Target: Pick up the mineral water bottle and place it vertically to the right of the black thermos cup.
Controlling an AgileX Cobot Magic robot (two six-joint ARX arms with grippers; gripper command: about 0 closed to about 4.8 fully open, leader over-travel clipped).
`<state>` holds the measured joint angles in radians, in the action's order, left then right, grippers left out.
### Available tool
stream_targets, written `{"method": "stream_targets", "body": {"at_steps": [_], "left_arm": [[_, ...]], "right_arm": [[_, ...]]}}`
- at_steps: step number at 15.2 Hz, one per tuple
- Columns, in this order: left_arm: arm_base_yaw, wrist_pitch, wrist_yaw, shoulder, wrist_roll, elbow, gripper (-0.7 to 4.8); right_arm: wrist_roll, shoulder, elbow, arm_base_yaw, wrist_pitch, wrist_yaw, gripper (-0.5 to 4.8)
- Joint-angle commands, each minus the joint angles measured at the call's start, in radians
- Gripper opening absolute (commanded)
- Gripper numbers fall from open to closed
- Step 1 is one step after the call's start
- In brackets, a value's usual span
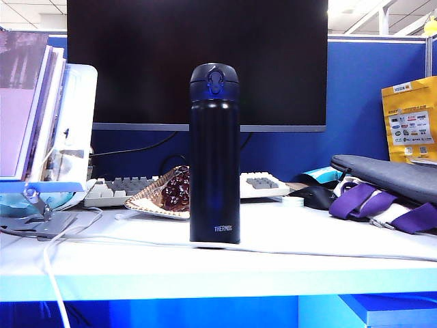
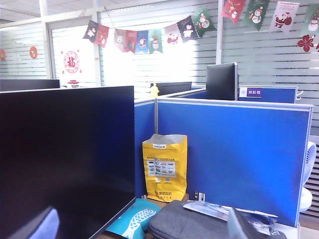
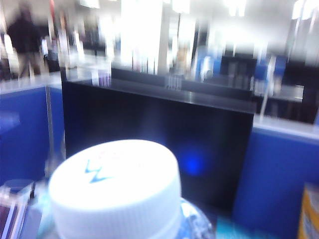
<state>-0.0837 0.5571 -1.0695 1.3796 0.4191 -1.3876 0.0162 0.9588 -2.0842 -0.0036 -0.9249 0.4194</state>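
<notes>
Standing upright near the middle of the white desk (image 1: 136, 266) in the exterior view, the black thermos cup (image 1: 214, 154) is seen with its lid closed, and bare desk surface is left to its right, ahead of the grey pouch (image 1: 389, 176) and purple strap (image 1: 369, 203). Neither arm is caught in that view. The mineral water bottle (image 3: 117, 191) is shown only in the right wrist view, where its white cap fills the near foreground, upright and very close under the camera, with the dark monitor (image 3: 159, 134) blurred behind it. The right gripper itself is not visible there, so its jaws cannot be read; the bottle is judged to be carried by it, off the desk and outside the exterior view. The left gripper (image 2: 139, 226) is seen only as two fingertips spread wide apart, empty, aimed over the desk toward the blue partition (image 2: 234, 154). The carry step is judged to be in hand. Next, the bottle would have to be brought down vertically onto the bare patch right of the thermos, well clear of it, and released only once seated.
</notes>
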Motion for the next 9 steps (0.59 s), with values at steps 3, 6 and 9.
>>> {"method": "stream_targets", "body": {"at_steps": [3, 6, 9], "left_arm": [[0.000, 0.001, 0.000, -0.003, 0.000, -0.003, 4.79], [0.000, -0.002, 0.000, -0.003, 0.000, -0.003, 4.79], [0.000, -0.002, 0.000, -0.003, 0.000, -0.003, 4.79]], "right_arm": [[-0.154, -0.212, 0.690, 0.008, 0.669, 0.002, 1.75], [-0.175, -0.215, 0.946, 0.081, 0.865, -0.032, 1.75], [-0.174, -0.207, 1.126, 0.162, 1.047, -0.084, 1.75]]}}
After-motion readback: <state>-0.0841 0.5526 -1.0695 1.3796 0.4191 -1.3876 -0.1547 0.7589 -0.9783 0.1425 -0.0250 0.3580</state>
